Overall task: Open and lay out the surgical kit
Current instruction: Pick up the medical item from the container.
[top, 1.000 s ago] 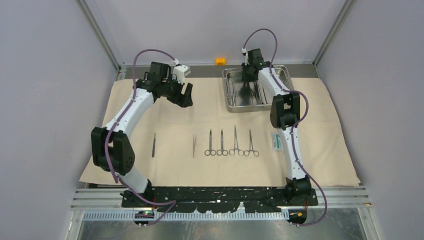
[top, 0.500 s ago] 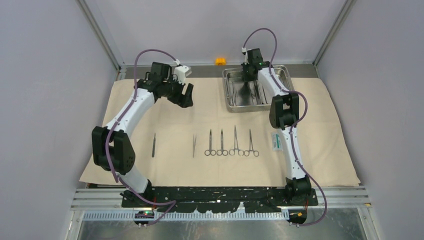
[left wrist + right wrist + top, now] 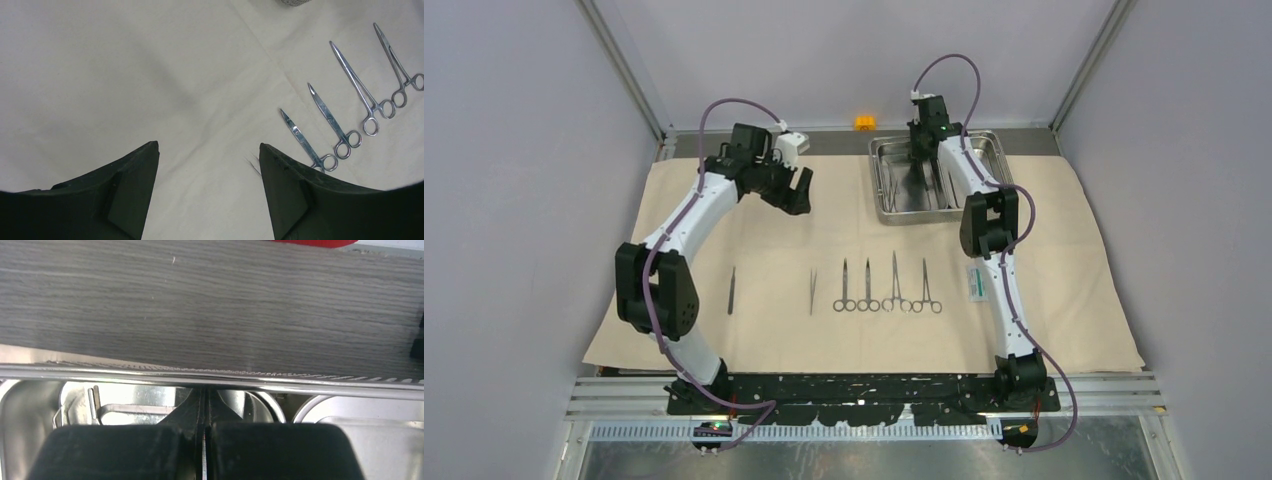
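The beige cloth [image 3: 764, 240] lies spread flat. On it stand in a row a straight handle [image 3: 731, 290], tweezers [image 3: 812, 290], several ring-handled clamps [image 3: 881, 287] and a white/teal packet [image 3: 975, 283]. The steel tray [image 3: 996, 170] sits at the back right. My left gripper [image 3: 796, 195] hovers open and empty over bare cloth [image 3: 150, 75], with the clamps [image 3: 332, 122] to its right. My right gripper [image 3: 915, 185] reaches down into the tray's left compartment, and its fingers [image 3: 125, 450] are pressed together. Between them shows only a thin silver sliver of a steel instrument [image 3: 204, 457].
An orange block [image 3: 864, 122] stands behind the tray and a red block [image 3: 315, 241] lies beyond the grey table strip. Another steel piece [image 3: 125, 409] lies in the tray's left compartment. Grey walls close in on the left, back and right.
The right wrist has shifted slightly toward the tray's back edge. The left arm's elbow has swung a little and its gripper stays open over the cloth.
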`<action>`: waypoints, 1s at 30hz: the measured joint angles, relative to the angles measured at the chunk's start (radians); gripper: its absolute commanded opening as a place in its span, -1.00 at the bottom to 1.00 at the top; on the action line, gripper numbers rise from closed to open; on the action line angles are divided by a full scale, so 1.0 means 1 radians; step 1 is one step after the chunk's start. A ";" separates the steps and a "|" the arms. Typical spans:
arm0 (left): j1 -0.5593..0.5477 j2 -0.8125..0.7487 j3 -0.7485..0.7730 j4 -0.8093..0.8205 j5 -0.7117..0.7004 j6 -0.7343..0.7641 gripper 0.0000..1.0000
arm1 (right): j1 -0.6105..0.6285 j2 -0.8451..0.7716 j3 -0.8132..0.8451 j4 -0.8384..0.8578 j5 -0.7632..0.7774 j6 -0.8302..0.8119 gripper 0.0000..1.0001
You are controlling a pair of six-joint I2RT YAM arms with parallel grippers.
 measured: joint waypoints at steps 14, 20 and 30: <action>-0.003 0.035 0.030 -0.003 0.000 0.000 0.50 | 0.013 0.014 0.036 0.003 0.058 0.022 -0.81; -0.006 0.035 0.030 -0.003 0.000 0.000 0.51 | 0.013 0.014 0.036 0.005 0.067 0.017 -0.65; -0.007 0.035 0.030 -0.003 0.000 0.000 0.51 | 0.013 0.014 0.034 0.006 0.074 0.005 -0.57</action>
